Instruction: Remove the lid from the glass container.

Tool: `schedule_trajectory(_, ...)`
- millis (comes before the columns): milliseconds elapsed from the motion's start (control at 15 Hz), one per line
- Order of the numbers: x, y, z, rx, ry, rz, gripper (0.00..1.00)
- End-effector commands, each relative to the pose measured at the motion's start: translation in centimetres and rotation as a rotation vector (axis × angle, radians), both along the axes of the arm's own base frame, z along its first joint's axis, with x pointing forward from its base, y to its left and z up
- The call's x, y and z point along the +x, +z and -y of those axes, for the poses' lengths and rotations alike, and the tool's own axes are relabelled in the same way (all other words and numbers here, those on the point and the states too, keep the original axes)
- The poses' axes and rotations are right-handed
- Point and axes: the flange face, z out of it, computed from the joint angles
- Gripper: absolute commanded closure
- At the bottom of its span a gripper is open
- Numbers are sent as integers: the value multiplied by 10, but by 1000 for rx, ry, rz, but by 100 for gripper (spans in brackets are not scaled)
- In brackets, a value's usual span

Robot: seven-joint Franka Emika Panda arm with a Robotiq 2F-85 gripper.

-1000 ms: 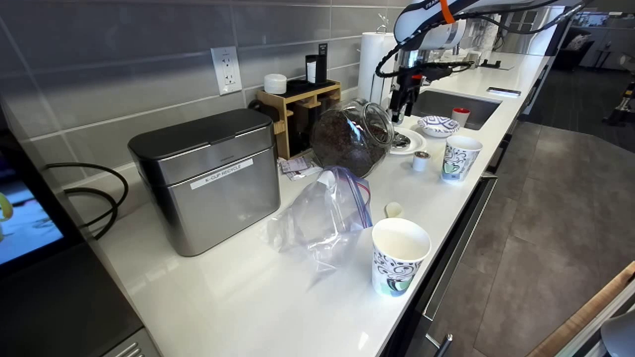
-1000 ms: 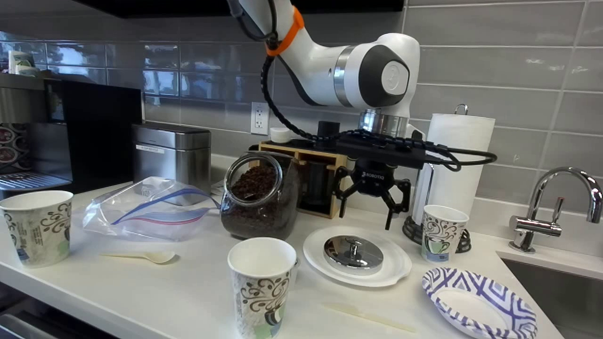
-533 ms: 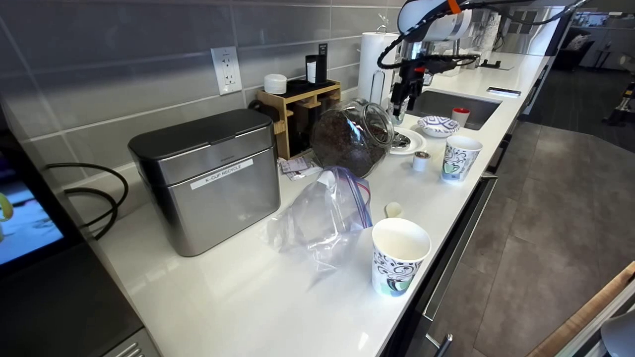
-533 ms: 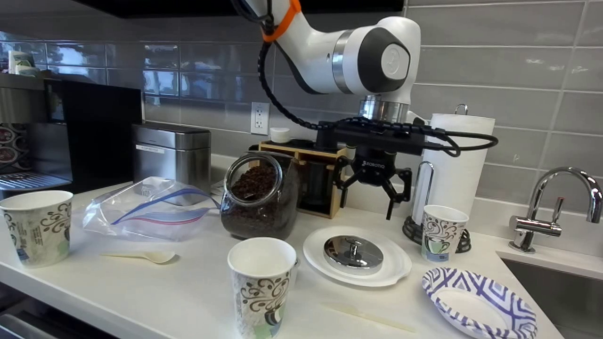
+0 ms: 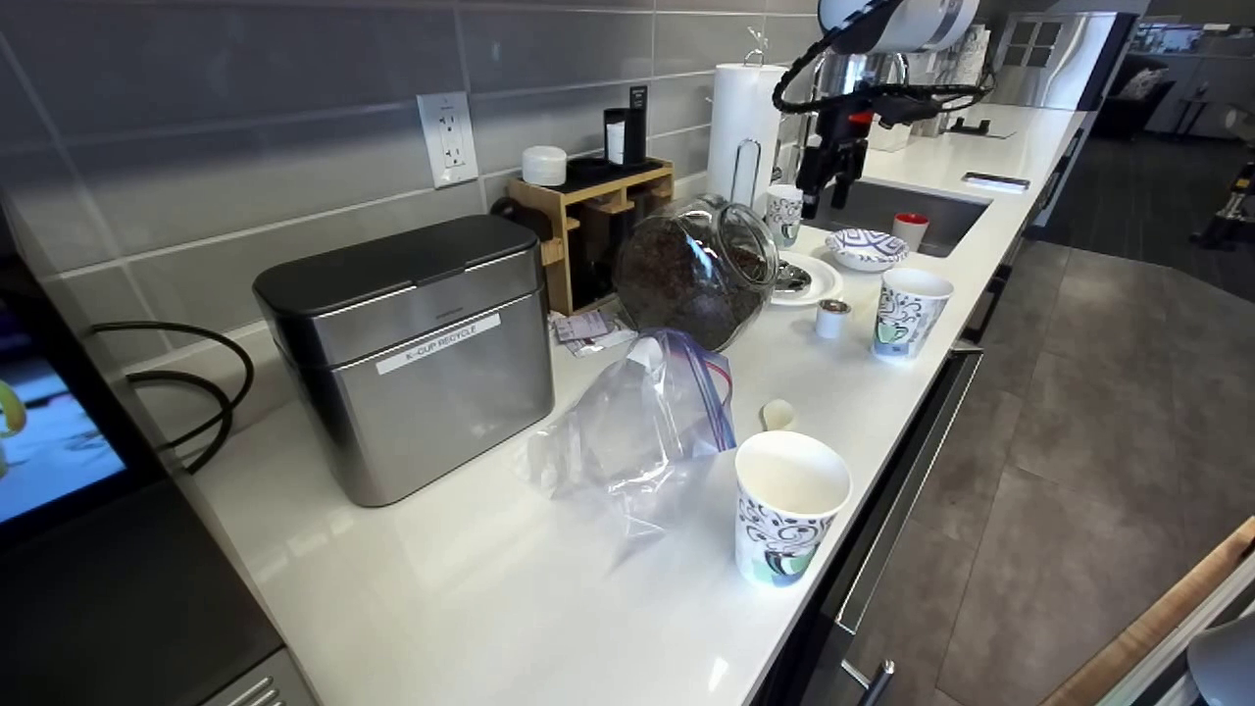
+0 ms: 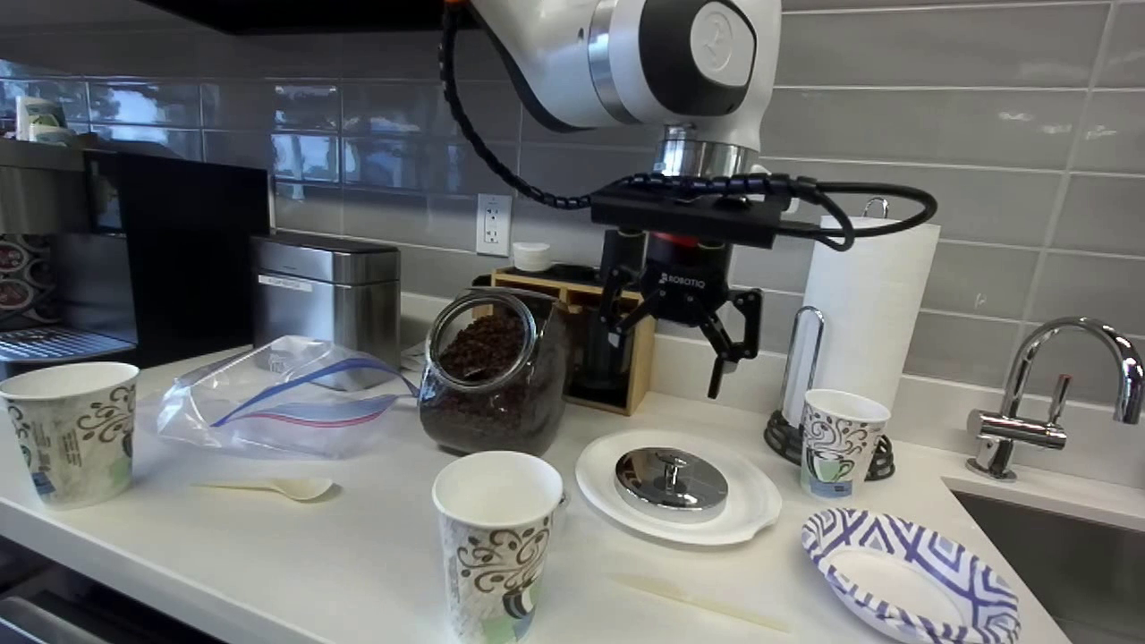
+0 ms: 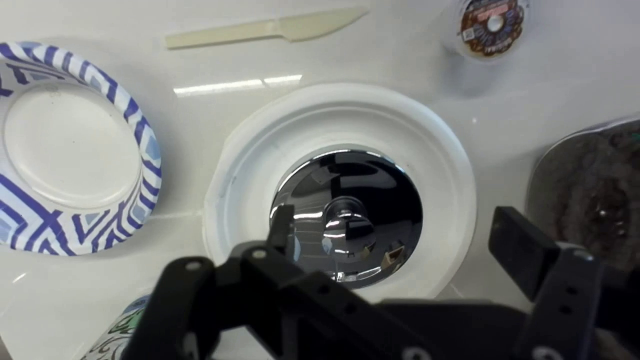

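The lid (image 6: 646, 476) is a shiny chrome disc with a small knob on top. It lies knob up on a white paper plate (image 6: 756, 505) on the counter, and it also shows in the wrist view (image 7: 360, 175). The glass container (image 6: 523, 402) is a tilted, round-bellied jar of dark brown coffee, its wide mouth uncovered. It stands beside the plate, also in an exterior view (image 5: 677, 275) and at the right edge of the wrist view (image 7: 590, 195). My gripper (image 6: 666, 362) is open and empty, above and behind the plate, touching nothing. The wrist view shows its fingers (image 7: 397, 232) wide apart.
Paper cups (image 6: 496, 546) stand near the front edge and by the paper towel roll (image 6: 872, 313). A patterned bowl (image 6: 912, 572), plastic knife (image 6: 698, 601), spoon (image 6: 295, 487), plastic bag (image 6: 277, 402) and coffee pod (image 7: 492, 27) lie around. A wooden organizer (image 6: 642, 358) stands behind.
My open gripper has risen and shifted: a little left in one exterior picture, right in another. The lid, plate and glass container have not moved.
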Motion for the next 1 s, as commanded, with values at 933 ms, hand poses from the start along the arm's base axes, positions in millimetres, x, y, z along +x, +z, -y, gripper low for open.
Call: schedule_trajectory(933, -98, 63, 22, -48, -74, 351, 0)
